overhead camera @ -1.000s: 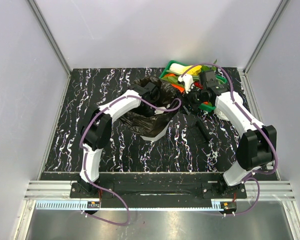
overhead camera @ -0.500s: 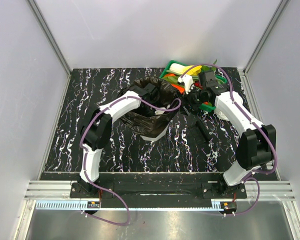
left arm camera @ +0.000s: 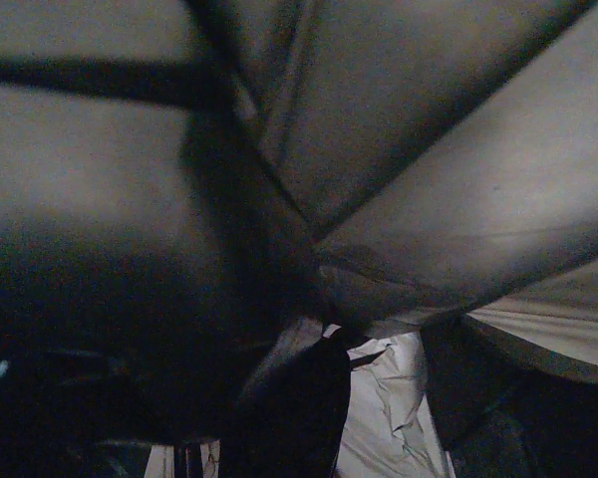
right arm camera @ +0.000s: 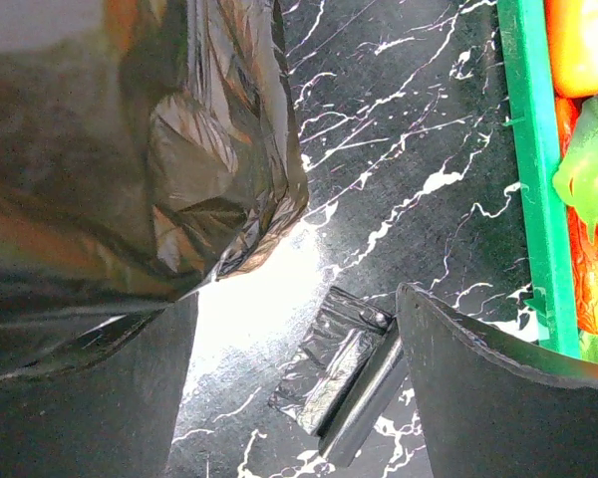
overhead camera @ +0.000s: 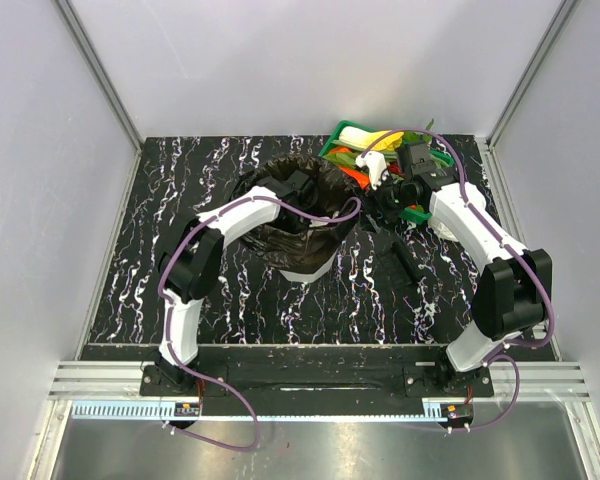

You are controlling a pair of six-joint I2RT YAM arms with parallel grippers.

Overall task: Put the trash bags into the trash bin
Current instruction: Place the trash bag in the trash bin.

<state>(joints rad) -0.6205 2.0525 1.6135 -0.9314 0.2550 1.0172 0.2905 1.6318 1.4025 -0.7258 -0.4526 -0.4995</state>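
The right fingers (right arm camera: 478,398) stand spread, empty, over a small folded glossy black bundle (right arm camera: 339,373) on the marbled black surface (right arm camera: 399,149). The left fingers (overhead camera: 300,190), their state unreadable, sit inside crinkled black film (overhead camera: 280,235) lining the translucent white faceted bin (overhead camera: 308,270).

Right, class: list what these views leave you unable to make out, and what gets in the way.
Left gripper jaws, open or shut: top view, its wrist covers them; left wrist view, trash bag film fills the picture.
Trash bin floor: top view, bag and left arm cover it.
Green tray contents: right wrist view, cut by the right edge; top view, right arm overlaps it.
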